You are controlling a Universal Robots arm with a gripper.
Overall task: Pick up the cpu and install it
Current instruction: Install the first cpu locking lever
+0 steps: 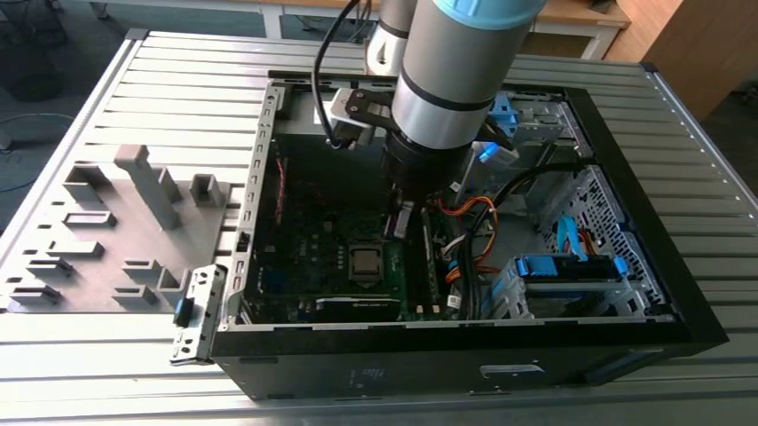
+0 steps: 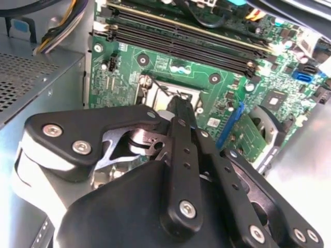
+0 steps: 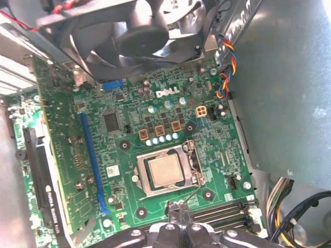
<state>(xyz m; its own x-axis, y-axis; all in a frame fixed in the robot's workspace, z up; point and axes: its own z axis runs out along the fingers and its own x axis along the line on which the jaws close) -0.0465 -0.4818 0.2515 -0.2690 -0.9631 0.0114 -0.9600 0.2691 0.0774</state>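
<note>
In the exterior view, a grey fixture block (image 1: 119,231) with slots and upright pegs lies on the slatted table (image 1: 83,355) at the exterior view's left. Just beside it, the open computer case (image 1: 474,355) holds the green motherboard (image 1: 343,240). The arm (image 1: 456,80) reaches steeply down into the case, wrist over the board's middle. The cpu (image 3: 166,170) sits flat in its socket frame (image 3: 138,175) in the first wrist view, apart from the gripper (image 3: 178,219), which hovers near the memory slots (image 3: 227,212). The fingers (image 2: 181,129) are closed. A black fan (image 3: 139,31) stands beyond the board.
</note>
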